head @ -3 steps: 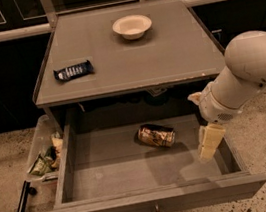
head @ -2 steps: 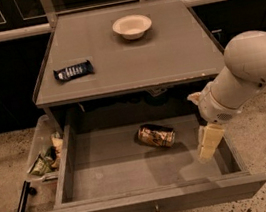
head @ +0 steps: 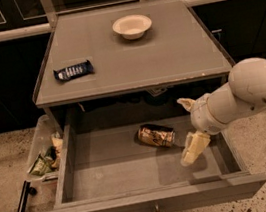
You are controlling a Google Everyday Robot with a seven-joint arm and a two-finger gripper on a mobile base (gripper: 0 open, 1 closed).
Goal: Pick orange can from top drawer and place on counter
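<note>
The orange can (head: pixel 156 135) lies on its side in the middle of the open top drawer (head: pixel 114 205), toward the back. My gripper (head: pixel 187 126) is inside the drawer just right of the can, open, with one finger (head: pixel 193 148) low over the drawer floor and the other up near the counter's front edge. It holds nothing and does not touch the can. The grey counter (head: pixel 174 50) lies above the drawer.
A white bowl (head: pixel 132 26) sits at the back middle of the counter. A dark blue snack bar wrapper (head: pixel 73 71) lies on its left side. A clear bin with packets (head: pixel 44 160) stands on the floor left of the drawer.
My gripper has moved a little to the left, closer to the can. The can, bowl and wrapper have not moved.
</note>
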